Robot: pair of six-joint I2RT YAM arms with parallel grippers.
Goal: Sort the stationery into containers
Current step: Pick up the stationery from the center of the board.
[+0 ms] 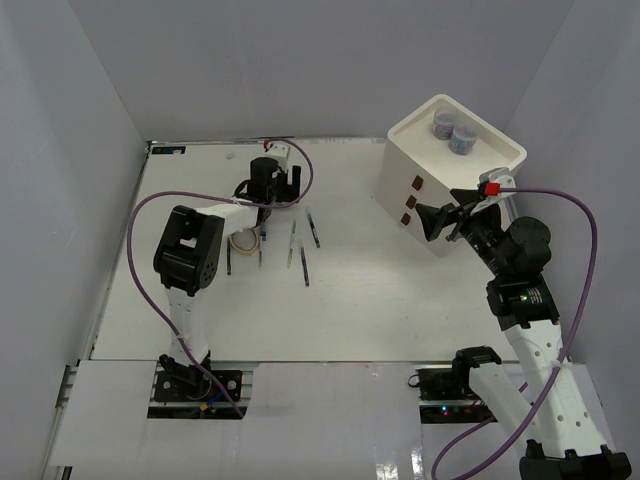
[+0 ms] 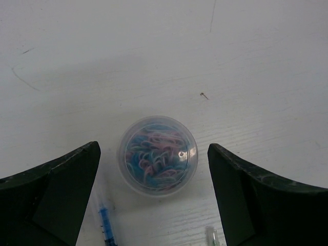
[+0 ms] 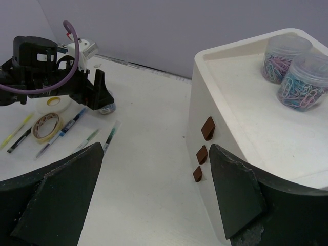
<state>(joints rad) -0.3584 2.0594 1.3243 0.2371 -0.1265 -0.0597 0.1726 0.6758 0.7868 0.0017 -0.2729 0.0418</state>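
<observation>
The small clear round jar of pink and blue paper clips (image 2: 158,155) stands on the white table (image 2: 154,51), between the wide-apart jaws of my left gripper (image 2: 154,150). I judge the pick is not yet made: next I must lower and close evenly on its sides. A blue pen (image 2: 105,225) lies just beside it, easily nudged. My right gripper (image 3: 156,151), jaws apart and empty, faces the white three-drawer box (image 3: 241,102), two like jars (image 3: 284,54) on top.

Two jars (image 1: 463,139) sit atop the box (image 1: 400,172) — pens (image 3: 110,136) lie leftward.
</observation>
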